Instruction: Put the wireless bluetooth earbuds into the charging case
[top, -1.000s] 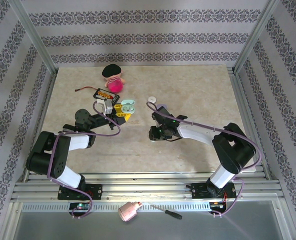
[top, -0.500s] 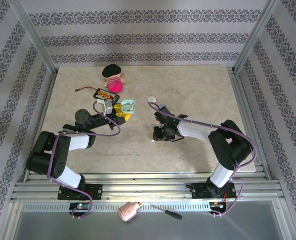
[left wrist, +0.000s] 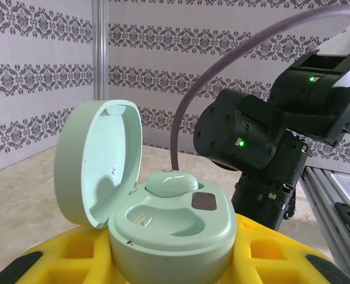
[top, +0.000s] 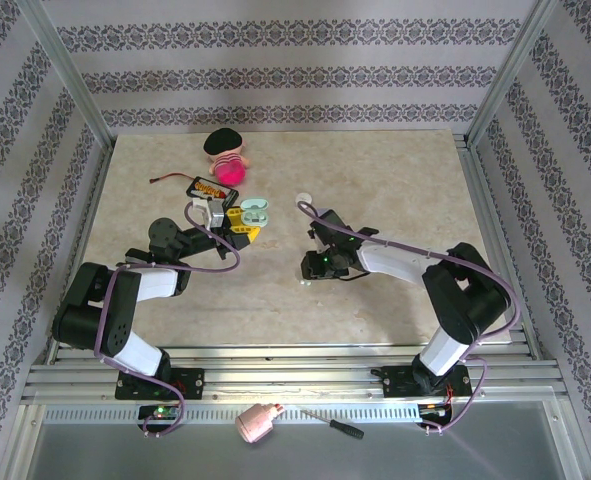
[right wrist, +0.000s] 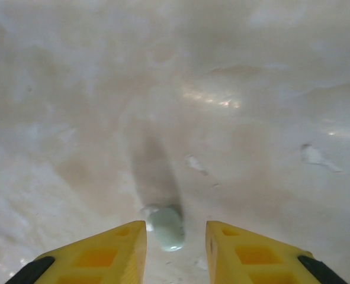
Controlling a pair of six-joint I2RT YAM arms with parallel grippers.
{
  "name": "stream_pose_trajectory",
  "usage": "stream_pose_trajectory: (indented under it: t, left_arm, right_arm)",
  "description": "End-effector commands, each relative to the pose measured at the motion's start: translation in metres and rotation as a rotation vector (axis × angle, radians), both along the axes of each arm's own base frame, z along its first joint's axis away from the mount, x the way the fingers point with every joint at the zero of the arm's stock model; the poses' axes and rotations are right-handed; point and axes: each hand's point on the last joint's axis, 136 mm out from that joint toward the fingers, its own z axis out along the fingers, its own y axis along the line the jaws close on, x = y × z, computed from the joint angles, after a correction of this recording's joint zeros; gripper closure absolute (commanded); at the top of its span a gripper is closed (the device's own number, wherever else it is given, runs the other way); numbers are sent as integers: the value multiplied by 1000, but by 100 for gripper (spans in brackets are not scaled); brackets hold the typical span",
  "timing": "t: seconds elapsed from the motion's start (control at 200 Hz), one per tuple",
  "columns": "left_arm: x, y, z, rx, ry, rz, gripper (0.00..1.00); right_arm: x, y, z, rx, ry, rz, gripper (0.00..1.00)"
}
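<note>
The right jaws stand a little apart and grip nothing, their yellow fingers pointing down at the table. A loose earbud, pale mint, lies on the table in the gap at their tips, closer to the finger on the left of the wrist view and clear of the other. From above, this pair hangs low over the middle of the table, with the right arm stretched leftward behind it. The left jaws are closed on the charging case, a mint shell held upright between their yellow tips with its lid swung open. A seated earbud of the same mint fills the far well, while the near well lies bare. In the top view the case sits over the left half of the table, well apart from the right jaws. Farther back on the left are a flat black and orange item and a pink doll.
</note>
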Motion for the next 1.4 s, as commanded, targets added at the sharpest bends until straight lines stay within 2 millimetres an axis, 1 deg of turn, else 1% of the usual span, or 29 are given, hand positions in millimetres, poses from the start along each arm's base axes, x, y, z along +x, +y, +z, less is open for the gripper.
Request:
stream_pose_trajectory:
  t: [0.0,0.22,0.49,0.655,0.779,0.894,1.059,1.144,1.194,1.244,1.329,1.374,1.394]
  left_arm:
    - [-2,6,8,-3,-63,15,77]
    - [-1,6,8,-2,-60,15,77]
    - [-2,6,8,-3,-62,14,77]
    - [0,8,7,-2,-65,34,77]
    - [2,8,7,-4,-58,32,77]
    - [1,9,8,-4,-63,34,77]
    - [4,13,8,-7,-64,60,77]
    - [7,16,8,-9,-63,78,77]
    - [9,18,9,-10,-66,94,77]
    - [10,20,9,-10,-68,107,77]
    - [13,22,9,-12,-67,121,77]
    - [12,22,9,-12,-69,124,77]
    - [13,23,9,-13,-68,127,77]
  right_arm:
    - [-8,20,-2,79,39,61,67]
    - [-14,28,-9,97,60,93,64]
    - [-13,40,-13,104,61,159,62]
    - [-16,53,-8,156,61,212,61]
    - [-17,60,-9,170,58,266,59]
    - [-22,69,-10,197,81,316,58]
    - [-29,83,-1,231,66,397,56]
    - [-25,79,5,212,26,381,56]
    - [-22,76,12,207,-12,358,57]
    - [-19,69,18,191,-44,312,57]
    - [-16,57,27,175,-91,213,53]
    - [-16,50,30,163,-107,149,53]
    - [-18,47,28,154,-103,125,54]
